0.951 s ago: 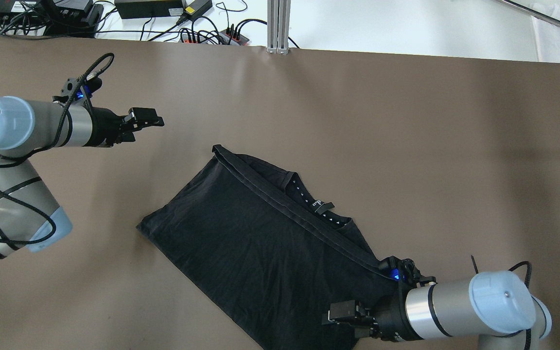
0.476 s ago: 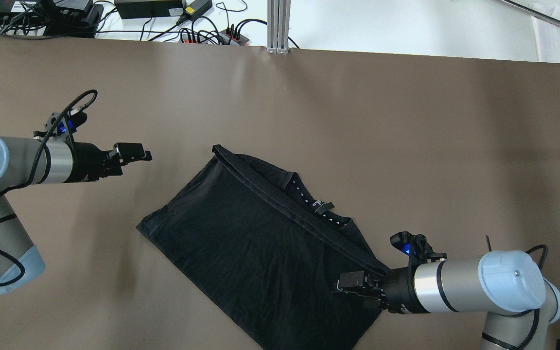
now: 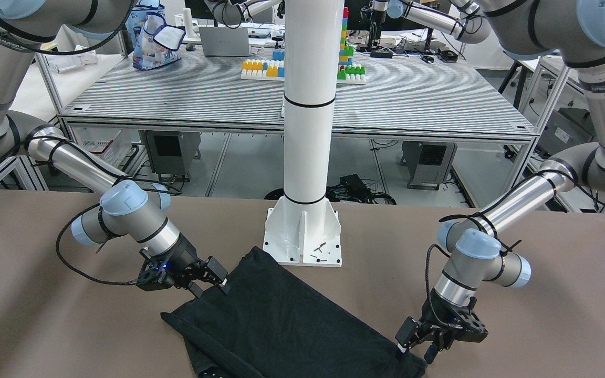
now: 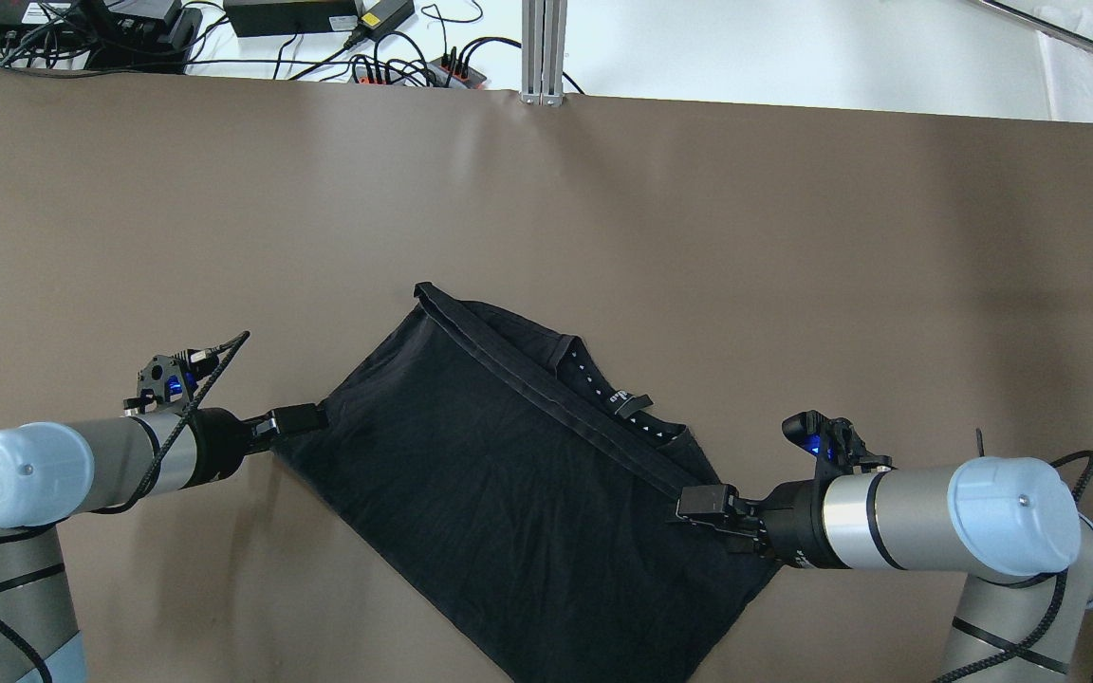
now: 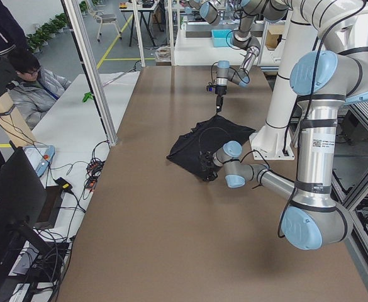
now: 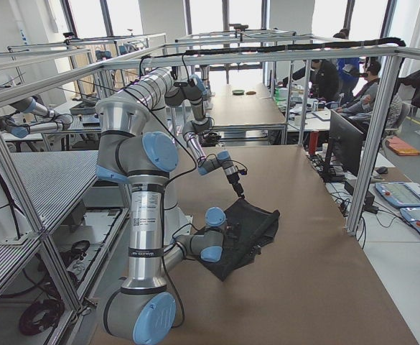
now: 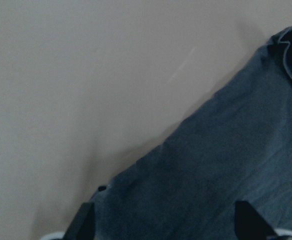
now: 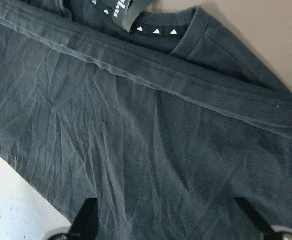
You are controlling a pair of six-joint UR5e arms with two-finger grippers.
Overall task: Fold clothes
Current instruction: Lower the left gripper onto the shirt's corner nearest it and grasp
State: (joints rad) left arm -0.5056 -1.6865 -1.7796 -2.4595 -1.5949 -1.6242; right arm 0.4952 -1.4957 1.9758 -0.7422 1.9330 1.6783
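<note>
Holding the left gripper [image 4: 298, 417], fingers [image 7: 86, 222] spread apart, at a corner of the black garment [image 4: 509, 474] well out from the white pillar's base plate [image 3: 302, 233]. Poising the right gripper [image 4: 703, 501], fingers [image 8: 88, 215] likewise spread, over the garment's edge nearer that plate. Lying flat on the table [image 4: 793, 237], one corner just beside the plate.

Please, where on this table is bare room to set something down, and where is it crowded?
Bare: the whole far half of the table, from the garment out to the far edge, end to end. Crowded: the near middle, where the garment lies with the left fingers and the right fingers at its side corners.
</note>
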